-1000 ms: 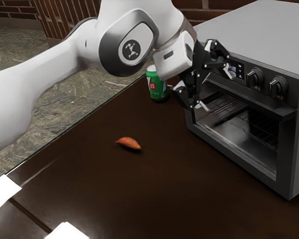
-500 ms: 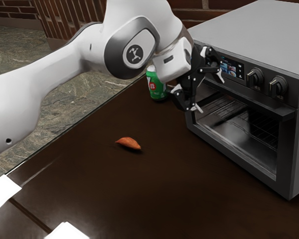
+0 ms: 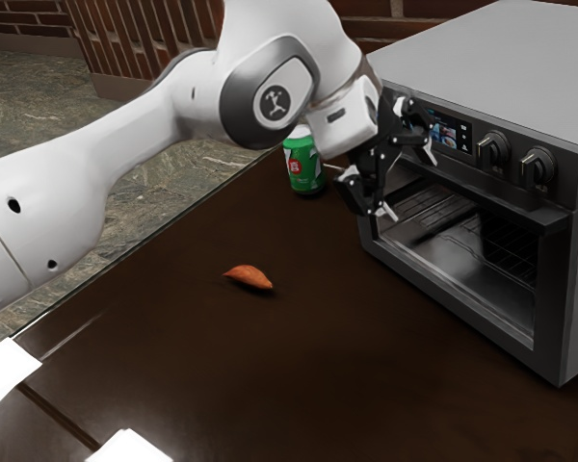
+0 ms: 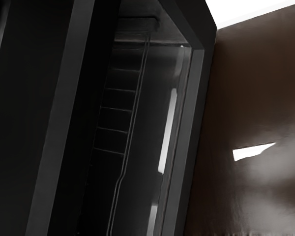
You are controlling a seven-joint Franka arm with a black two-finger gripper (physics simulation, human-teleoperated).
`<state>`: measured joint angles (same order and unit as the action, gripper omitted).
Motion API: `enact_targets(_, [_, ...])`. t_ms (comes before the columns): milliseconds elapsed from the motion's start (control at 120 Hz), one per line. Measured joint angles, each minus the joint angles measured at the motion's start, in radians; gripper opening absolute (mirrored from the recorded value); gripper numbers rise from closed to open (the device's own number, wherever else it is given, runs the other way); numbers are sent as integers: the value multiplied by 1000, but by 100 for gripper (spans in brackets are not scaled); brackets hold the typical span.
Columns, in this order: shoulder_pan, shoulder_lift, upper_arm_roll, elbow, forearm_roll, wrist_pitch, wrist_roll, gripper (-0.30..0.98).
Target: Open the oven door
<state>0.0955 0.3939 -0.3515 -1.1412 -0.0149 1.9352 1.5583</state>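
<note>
Brick wall beyond; jaws wide apart near the oven door's handle — alignment seems underway; next, straddle, close, pull.

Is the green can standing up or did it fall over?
Standing up. The green can rests on its bottom on the brown table, with its pale top facing up.
</note>
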Motion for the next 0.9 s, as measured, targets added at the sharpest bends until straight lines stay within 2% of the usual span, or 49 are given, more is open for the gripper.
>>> enact_targets(100, [-1,-12,1,-25,3,-3,-2,69])
enact_targets(133, [0,-74,3,-120,11,9,-2,69])
enact_targets(150, [2,-142,3,-218,14,26,-2,67])
enact_targets(192, [12,-461,-2,-597,8,93,-3,54])
enact_targets(233, [-21,-851,-1,-927,-21,138,-4,57])
enact_targets(250, [-47,-1017,-1,-1009,-34,136,-7,58])
enact_targets(267, [-65,-1170,3,-1028,-45,126,-12,59])
enact_targets(283, [-71,-1250,32,-971,-55,110,-20,61])
enact_targets(300, [-62,-1244,63,-849,-64,85,-39,62])
enact_targets(333, [-9,-1123,107,-576,-53,21,-89,63])
enact_targets(383, [110,-802,141,-176,-13,-134,-196,64])
enact_targets(417, [156,-649,157,-34,13,-227,-268,65])
enact_targets(458, [188,-527,165,52,37,-323,-354,66])
enact_targets(533, [206,-363,157,91,48,-441,-494,67])
enact_targets(583, [220,-304,155,5,43,-480,-578,67])
enact_targets(650, [217,-276,157,-67,31,-508,-679,68])
enact_targets(758, [203,-266,162,-95,15,-538,-820,68])
enact_targets(850, [-18,-269,375,-100,18,-546,-908,68])
enact_targets(900, [-97,-267,441,-100,22,-545,-941,68])
